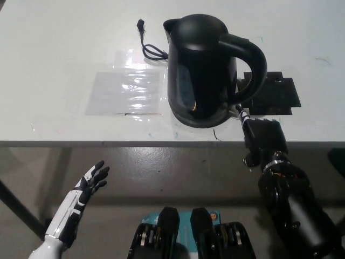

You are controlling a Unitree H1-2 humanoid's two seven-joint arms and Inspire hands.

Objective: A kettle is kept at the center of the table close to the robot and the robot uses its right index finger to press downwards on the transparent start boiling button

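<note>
The black right hand (261, 136) is held at the table (54, 65) edge, curled shut on nothing with one finger extended to the base of the kettle (202, 70) under its handle. The kettle stands upright near the table's front centre. The white left hand (89, 183) is held in front of the table, fingers spread.

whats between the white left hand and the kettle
In the head view, only the near table edge and bare floor separate the left hand, open in front of the table, from the kettle.
</note>
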